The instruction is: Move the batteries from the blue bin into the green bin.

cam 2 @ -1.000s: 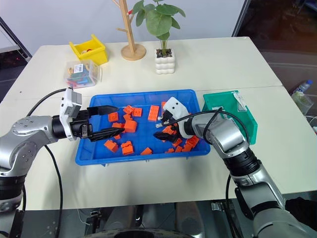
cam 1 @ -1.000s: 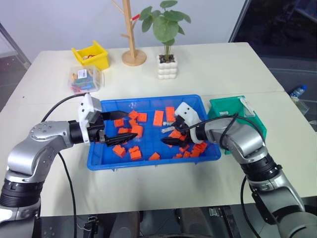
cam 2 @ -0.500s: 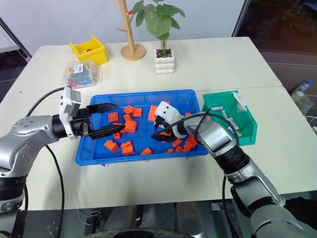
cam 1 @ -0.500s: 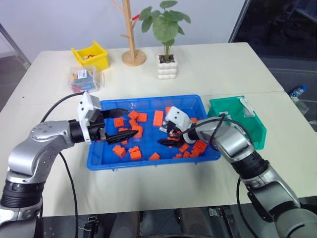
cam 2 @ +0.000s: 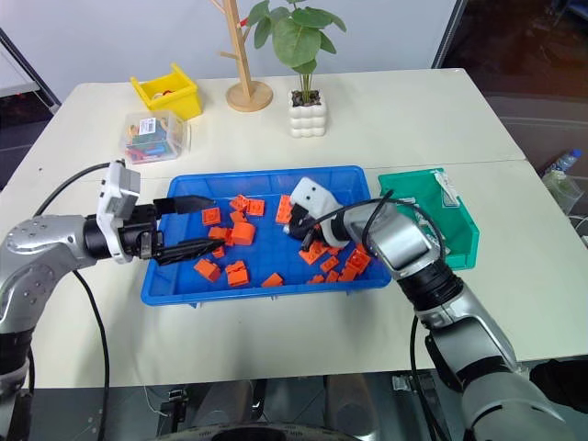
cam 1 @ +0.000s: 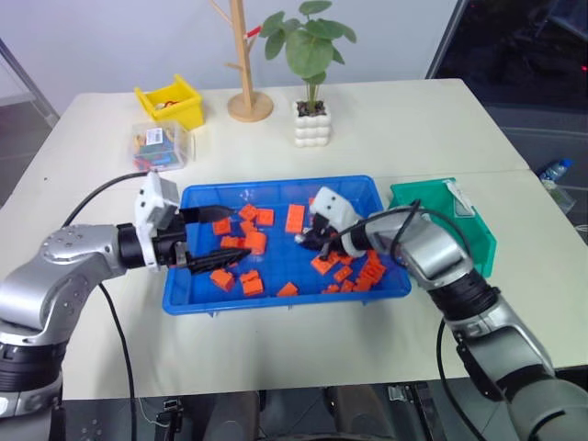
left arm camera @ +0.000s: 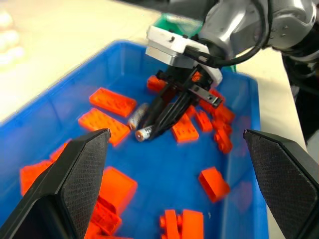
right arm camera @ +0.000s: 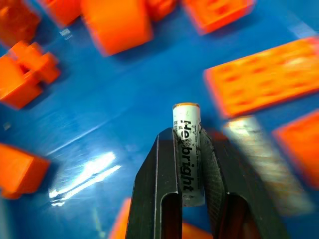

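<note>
1. The right pincer [right arm camera: 187,164] is clenched on a battery [right arm camera: 187,149], gripping it lengthwise so one end juts past the tips, above the floor of the blue bin [cam 1: 276,299]; that hold looks fit for carrying it out.
2. A second battery [left arm camera: 137,115] lies just beside it on the bin floor among orange blocks [cam 1: 294,219].
3. The left pincer [cam 1: 220,237] hangs released over the bin's left part, probably waiting its turn.
4. The green bin [cam 1: 478,234] stands on the surface just right of the blue bin; the right arm covers much of it, so its contents are hard to make out.
</note>
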